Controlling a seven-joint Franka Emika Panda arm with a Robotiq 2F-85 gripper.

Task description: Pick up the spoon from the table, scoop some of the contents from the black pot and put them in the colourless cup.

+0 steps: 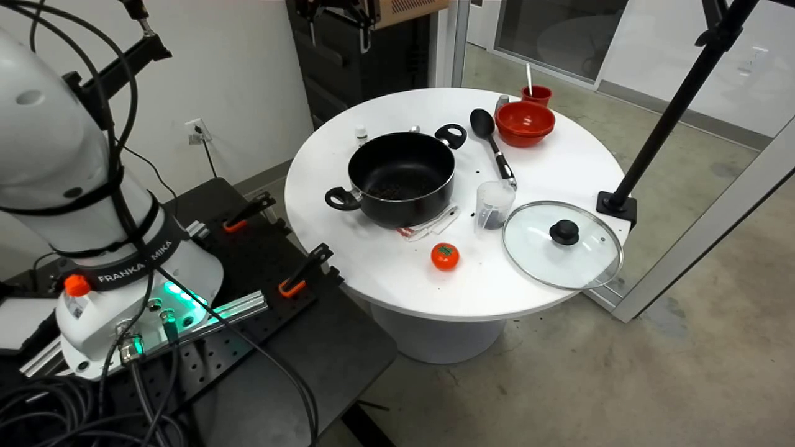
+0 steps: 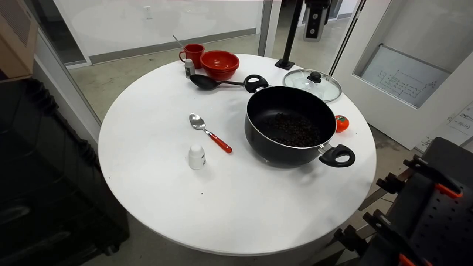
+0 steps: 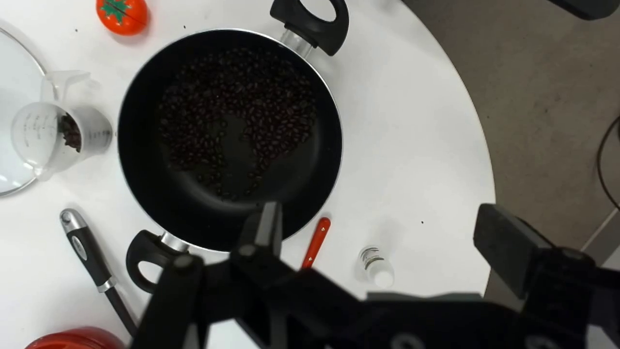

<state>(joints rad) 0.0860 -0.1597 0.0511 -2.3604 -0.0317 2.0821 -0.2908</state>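
The spoon, black-headed with a dark handle, lies flat on the white round table (image 1: pixel 372 273); its head (image 1: pixel 482 123) is beside the red bowls, and its handle (image 3: pixel 92 257) shows in the wrist view. Dark beans (image 2: pixel 292 129) lie inside the black pot (image 2: pixel 281 151). The colourless cup (image 1: pixel 495 202) stands between pot and glass lid, some dark contents at its bottom. My gripper (image 3: pixel 383 228) is high above the table, open and holding nothing; in an exterior view the gripper (image 1: pixel 338 37) hangs at the top edge.
A metal spoon with a red handle (image 2: pixel 220 143) and a white shaker (image 2: pixel 197 157) lie near the pot. Around the table are a glass lid (image 1: pixel 559 261), a toy tomato (image 1: pixel 445 256), red bowls (image 1: pixel 523 124), a red mug (image 2: pixel 194 55) and a black post (image 1: pixel 677 105).
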